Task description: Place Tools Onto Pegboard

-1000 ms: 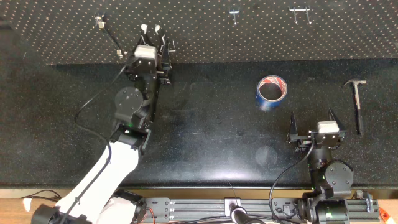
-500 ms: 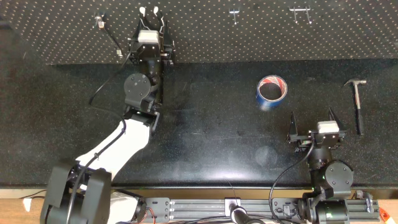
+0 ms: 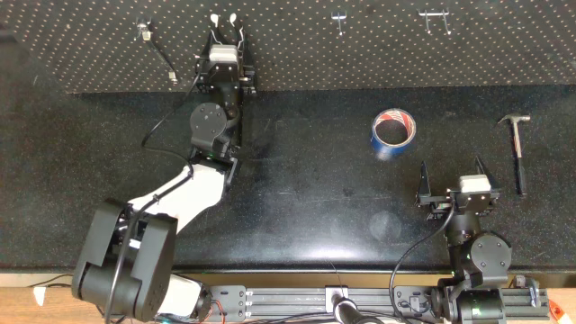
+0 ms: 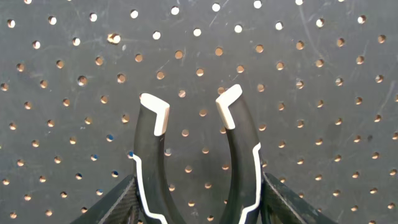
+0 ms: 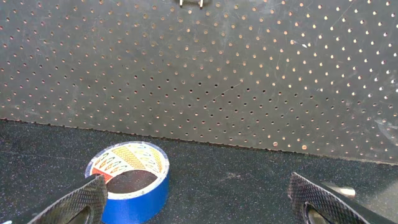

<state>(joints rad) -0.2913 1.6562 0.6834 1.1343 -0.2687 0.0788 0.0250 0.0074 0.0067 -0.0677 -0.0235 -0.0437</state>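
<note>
Pliers [image 4: 239, 143] are sitting in the left gripper [image 4: 198, 190], its fingers [image 4: 118, 202] clamping the handles from outside. The white-capped handle ends are pointing at the pegboard [image 4: 323, 74] along the far side of the table [image 3: 297, 198], toward the left. You are facing bare holes with no hook between the handles, so you are likely needing one to straddle; free hooks [image 3: 339, 18] are hanging farther right. You are doing best by keeping the handles level and square to the board. The right gripper [image 3: 453, 175] is resting with fingers wide near the tape roll [image 3: 393, 132] and hammer [image 3: 517, 153].
</note>
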